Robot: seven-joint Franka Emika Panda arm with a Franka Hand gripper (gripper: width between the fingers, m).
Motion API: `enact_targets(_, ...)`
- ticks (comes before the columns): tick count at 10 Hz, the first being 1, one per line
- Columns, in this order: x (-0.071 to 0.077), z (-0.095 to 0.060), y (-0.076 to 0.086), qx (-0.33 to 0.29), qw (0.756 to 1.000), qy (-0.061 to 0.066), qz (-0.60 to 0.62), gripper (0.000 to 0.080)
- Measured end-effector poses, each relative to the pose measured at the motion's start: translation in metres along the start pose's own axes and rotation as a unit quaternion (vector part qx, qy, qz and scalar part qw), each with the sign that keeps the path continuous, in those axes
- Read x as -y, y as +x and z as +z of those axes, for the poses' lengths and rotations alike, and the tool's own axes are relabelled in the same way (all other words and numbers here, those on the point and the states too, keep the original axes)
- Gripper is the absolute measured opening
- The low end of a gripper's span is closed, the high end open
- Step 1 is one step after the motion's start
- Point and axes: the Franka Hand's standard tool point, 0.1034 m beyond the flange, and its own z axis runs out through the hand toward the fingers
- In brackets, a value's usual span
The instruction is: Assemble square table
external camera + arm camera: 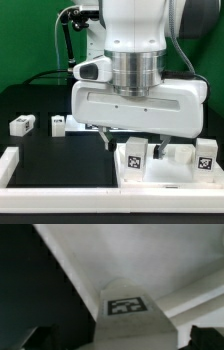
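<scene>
At mid-left of the exterior view, one leg block [20, 125] and a second leg block [57, 124] lie apart on the black tabletop [60, 150]. A white rail [60, 193] runs along the lower left. In the centre the gripper [132, 143] hangs with its jaws spread, holding nothing. At lower right lies the square table slab [165, 180], with a tagged leg [135, 158] [127, 305] and another tagged leg [205, 155] upright on it. The wrist view shows the first one between the dark fingers [40, 336], a gap on each side.
</scene>
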Motion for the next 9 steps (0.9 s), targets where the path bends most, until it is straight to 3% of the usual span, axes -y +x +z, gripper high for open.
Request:
enact_targets(3,0.0005,0.0006,-0.0005,0.001,0.997,0.001,0.072,0.0286)
enact_targets(7,0.0026,0.001,0.0004,-0.001,0.971,0.001,0.237,0.0287)
enact_targets(8,0.0025,0.001,0.0012,0.001,0.958,0.006,0.286,0.0287)
enact_targets(9,0.0029,0.0007,0.0037,0.006,0.927,0.02,0.374,0.0287)
